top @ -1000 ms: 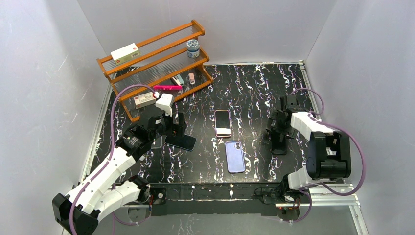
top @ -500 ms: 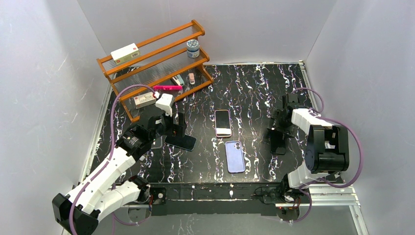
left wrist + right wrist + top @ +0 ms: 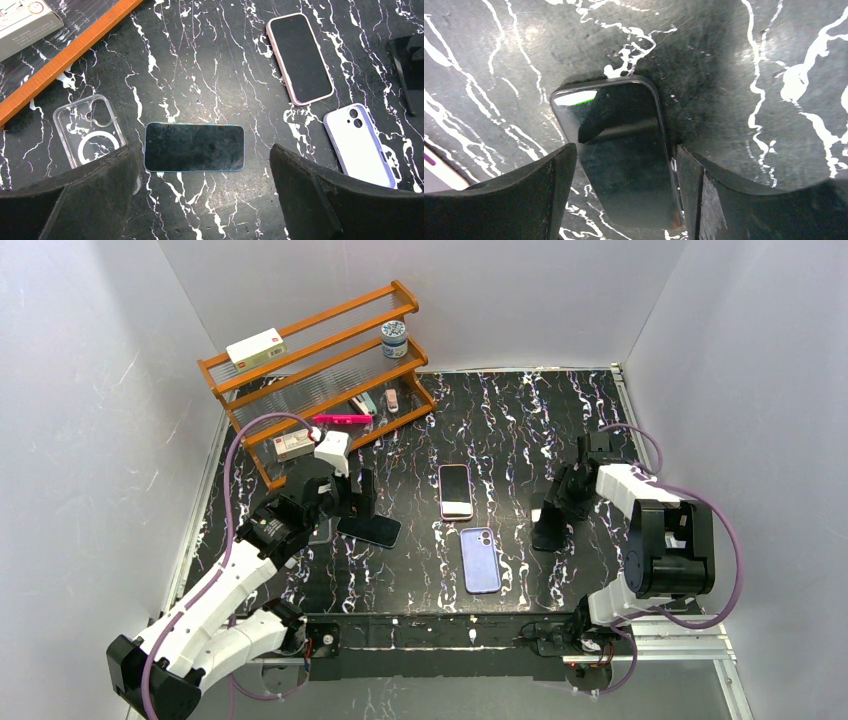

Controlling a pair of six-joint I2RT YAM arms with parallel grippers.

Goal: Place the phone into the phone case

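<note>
A black phone (image 3: 194, 147) lies screen up on the marble table, and it also shows in the top view (image 3: 369, 530). A clear case (image 3: 89, 131) lies just left of it. My left gripper (image 3: 204, 149) is open and hovers over the black phone; it shows in the top view (image 3: 362, 502). A pink-cased phone (image 3: 455, 491) and a lilac case (image 3: 481, 559) lie mid-table. My right gripper (image 3: 625, 150) is open and straddles a dark phone (image 3: 624, 150). Its right finger (image 3: 691, 185) touches the phone's edge, and a gap shows at the left finger.
An orange wooden rack (image 3: 320, 370) stands at the back left with a box, a jar and small items on it. White walls close in the table on three sides. The right gripper (image 3: 552, 522) stands right of the lilac case.
My right gripper has moved left toward the table's middle, and the dark phone has shifted with it. The left gripper has barely moved.
</note>
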